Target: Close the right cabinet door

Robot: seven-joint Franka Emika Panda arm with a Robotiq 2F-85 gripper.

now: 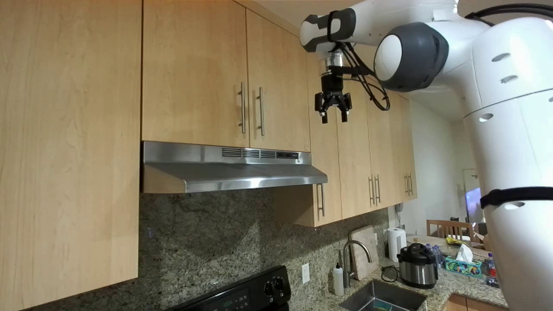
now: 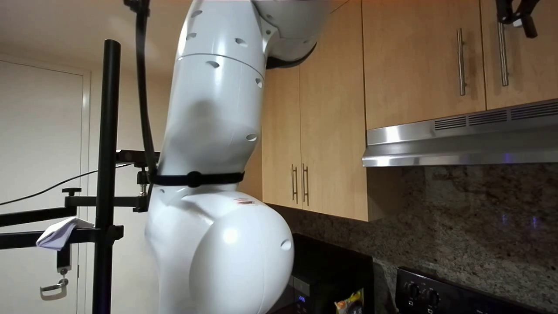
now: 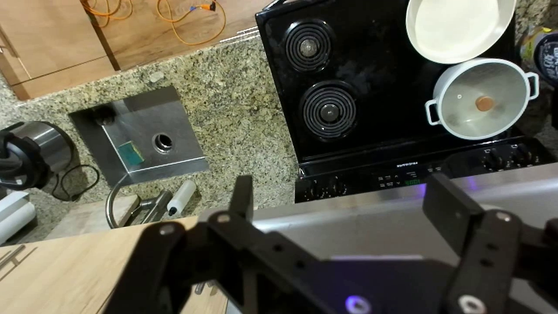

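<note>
"In an exterior view, what's filling nine o'clock?"

"A long wooden door (image 1: 69,142) is hanging there, and between ten and eleven a shorter door (image 1: 194,73) is carrying its handle (image 1: 242,108) along its right edge."

"And where are you finding the right cabinet door (image 1: 281,65)?"

"It's sitting at twelve o'clock, above the range hood (image 1: 235,168). It's lying flush with its neighbour, looking closed, and its slim metal bar (image 1: 261,111) is running down near the left edge. Toward six, under the hood, the stove (image 1: 255,293) is showing its black panel."

"What's the gripper (image 1: 334,117) doing?"

"It's hanging at two o'clock, pointing straight down. In the wrist view its fingers (image 3: 242,196) are standing wide apart, and parts of the hood and stove are showing between them."

"Is it touching the door?"

"No. In both exterior views it's hanging in front of the cabinets (image 1: 354,172)."

"What's standing farther right?"

"Toward five o'clock, a white bottle (image 1: 338,280) is standing just beside a curved tap (image 1: 346,270), and the sink (image 1: 395,293) is showing near them. A paper roll (image 1: 396,244) is standing toward four, an electric cooker (image 1: 418,270) is sitting between four and five, and a tissue box (image 1: 463,266) is resting at four. Around three, the white arm (image 1: 518,147) is filling the edge."
</note>
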